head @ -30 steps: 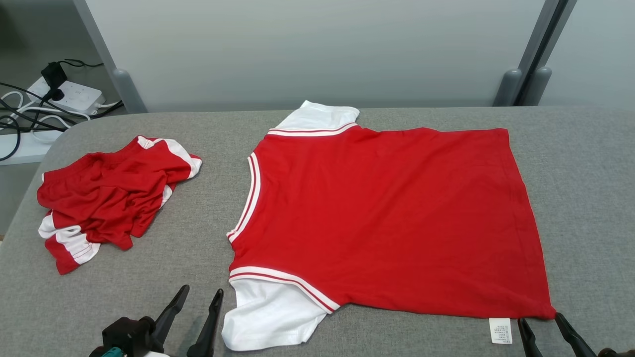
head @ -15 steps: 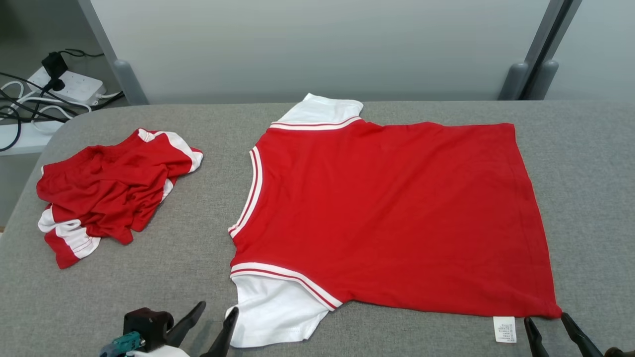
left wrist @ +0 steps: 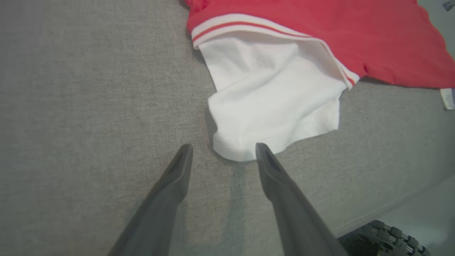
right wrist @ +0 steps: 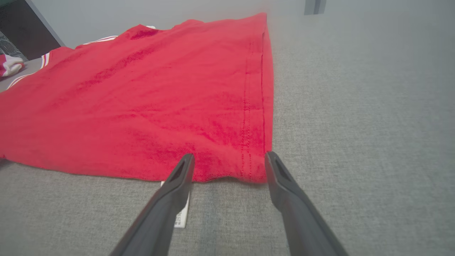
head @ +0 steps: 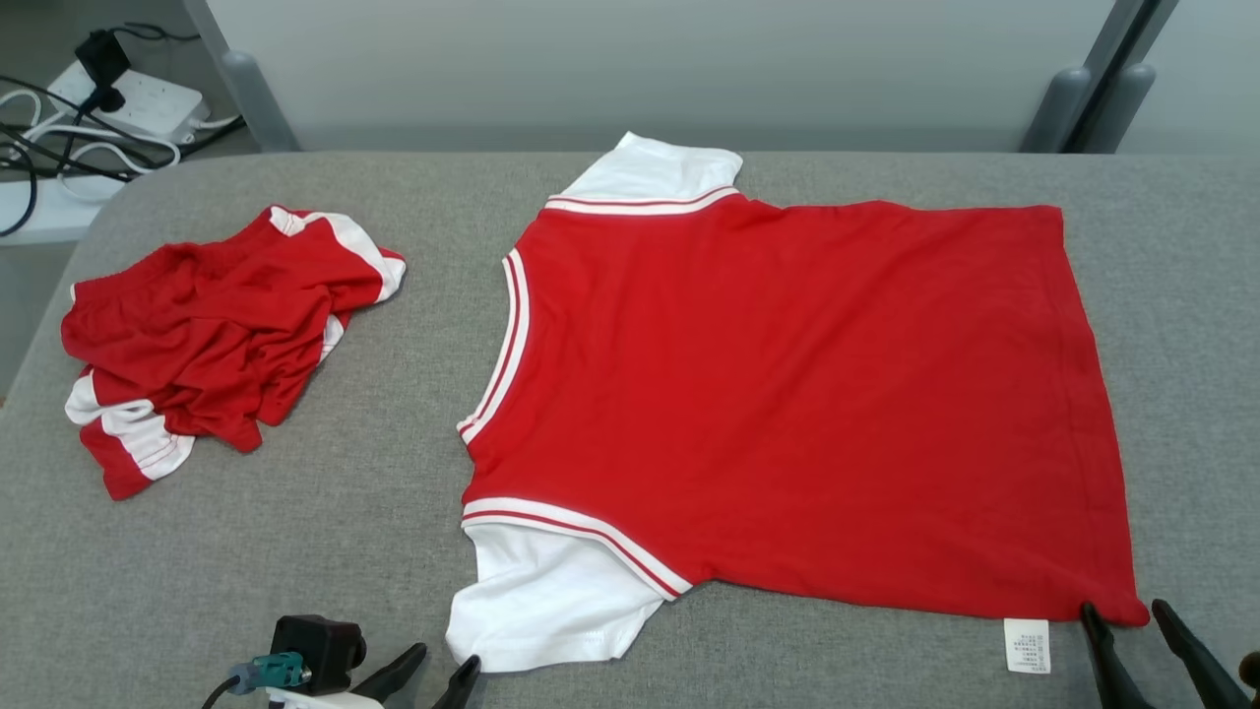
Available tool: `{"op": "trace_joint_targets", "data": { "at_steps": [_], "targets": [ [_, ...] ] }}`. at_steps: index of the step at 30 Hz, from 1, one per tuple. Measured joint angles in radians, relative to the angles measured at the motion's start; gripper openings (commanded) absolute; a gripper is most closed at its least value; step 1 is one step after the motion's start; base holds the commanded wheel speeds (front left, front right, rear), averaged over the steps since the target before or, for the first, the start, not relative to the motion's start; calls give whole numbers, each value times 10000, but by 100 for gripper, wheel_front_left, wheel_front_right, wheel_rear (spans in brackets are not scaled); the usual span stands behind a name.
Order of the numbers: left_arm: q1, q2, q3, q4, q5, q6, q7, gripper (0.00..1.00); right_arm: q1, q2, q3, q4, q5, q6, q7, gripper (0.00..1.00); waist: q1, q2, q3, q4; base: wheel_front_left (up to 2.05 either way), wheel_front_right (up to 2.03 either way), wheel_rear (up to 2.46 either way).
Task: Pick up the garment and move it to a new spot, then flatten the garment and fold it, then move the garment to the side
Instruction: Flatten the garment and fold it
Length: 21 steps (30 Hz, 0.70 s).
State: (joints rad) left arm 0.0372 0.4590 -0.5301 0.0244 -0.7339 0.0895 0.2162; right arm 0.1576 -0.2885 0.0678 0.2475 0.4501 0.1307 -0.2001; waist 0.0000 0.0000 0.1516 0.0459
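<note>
Left pincer (left wrist: pixel 224 145): fingers spread, nothing pinched, low over worktop (head: pixel 295 551); cuff corner of near white sleeve (left wrist: pixel 270 96) sits between tips.
Right pincer (right wrist: pixel 229 155): spread, empty, tips bracketing near hem corner (right wrist: pixel 256 170); label (head: pixel 1027 645) just beside.
Shirt (head: pixel 787 394): flat, mid-worktop, ahead of both pincers; long axis left–right, collar leftward.
Arms: low, fingers pointing away from robot.
Judged next: pinch near edge, fold away.
Second garment (head: pixel 217 335): crumpled, far left, apart.
</note>
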Motion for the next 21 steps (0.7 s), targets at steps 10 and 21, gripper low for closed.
{"op": "trace_joint_targets", "data": {
  "at_steps": [10, 21],
  "targets": [
    [-627, -232, -138, 291, -92, -374, 17, 85, -845, -88, 13, 640, 215, 0, 230, 82, 0, 0, 720, 78, 0, 0, 0],
    [-884, -334, -297, 694, -161, -771, -113, 0, -872, -36, 10, 719, 416, 0, 270, 0, 0, 0, 932, 24, 0, 0, 0]
  ]
}}
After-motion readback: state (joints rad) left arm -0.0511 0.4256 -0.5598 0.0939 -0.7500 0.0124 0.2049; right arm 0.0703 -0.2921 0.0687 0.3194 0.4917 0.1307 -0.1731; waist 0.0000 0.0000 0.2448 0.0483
